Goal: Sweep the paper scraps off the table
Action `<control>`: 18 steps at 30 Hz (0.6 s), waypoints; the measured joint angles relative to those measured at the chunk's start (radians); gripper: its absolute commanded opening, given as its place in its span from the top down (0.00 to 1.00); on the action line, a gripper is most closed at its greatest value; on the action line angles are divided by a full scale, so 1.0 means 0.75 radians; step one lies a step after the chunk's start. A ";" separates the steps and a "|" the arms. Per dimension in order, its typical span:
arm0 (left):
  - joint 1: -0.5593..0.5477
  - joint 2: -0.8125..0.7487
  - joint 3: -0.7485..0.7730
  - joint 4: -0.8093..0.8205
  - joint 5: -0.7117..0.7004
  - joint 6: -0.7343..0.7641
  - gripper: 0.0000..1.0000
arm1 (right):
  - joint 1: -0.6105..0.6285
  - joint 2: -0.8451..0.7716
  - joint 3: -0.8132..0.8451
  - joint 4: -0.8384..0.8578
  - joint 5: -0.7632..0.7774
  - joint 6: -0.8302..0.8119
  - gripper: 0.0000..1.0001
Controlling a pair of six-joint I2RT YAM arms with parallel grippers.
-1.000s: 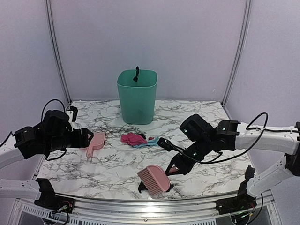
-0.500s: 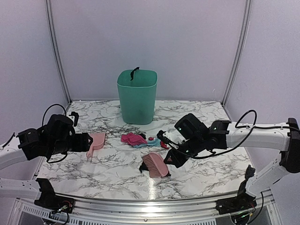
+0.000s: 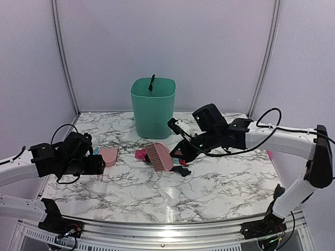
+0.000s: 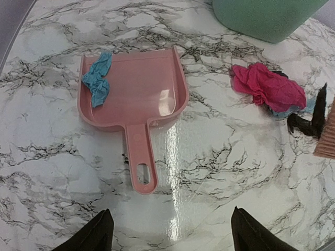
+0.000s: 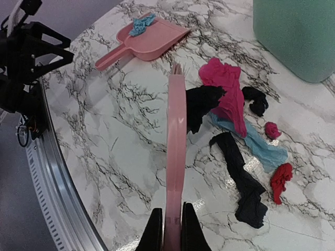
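Swinging back from the front rail over the last second, the right arm has carried its brush to the scrap pile, while the left arm has crept slightly forward. Widest is the white, black-veined marble counter (image 3: 225, 183), with a tall green plastic bin (image 3: 153, 107) at its rear centre. Left of the bin and nearer the rail lies the flat pink plastic dustpan (image 4: 133, 89), unheld, one crumpled blue scrap (image 4: 98, 78) in its back corner. The left end effector (image 4: 171, 235) hovers in front of its handle, spread wide and empty. The right end effector (image 5: 171, 232) is clamped on the handle of the pink comb-like brush (image 5: 176, 151), held edge-on just in front of the bin. The paper scraps (image 5: 230, 99), magenta, black, blue and red, lie bunched in front of the bin, beside the brush. Likely trouble: a stroke begun mid-pile may leave the red and black bits behind, and the loose dustpan could skid when scraps are pushed against it. No readable writing or brand shows.
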 measured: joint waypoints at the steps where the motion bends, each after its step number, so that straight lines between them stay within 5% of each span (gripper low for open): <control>1: 0.000 0.011 -0.004 -0.009 0.001 -0.019 0.20 | 0.000 0.000 0.016 0.001 -0.003 0.000 1.00; 18: 0.004 0.294 -0.044 -0.034 0.018 -0.119 0.22 | -0.033 0.347 0.271 0.071 0.264 0.135 1.00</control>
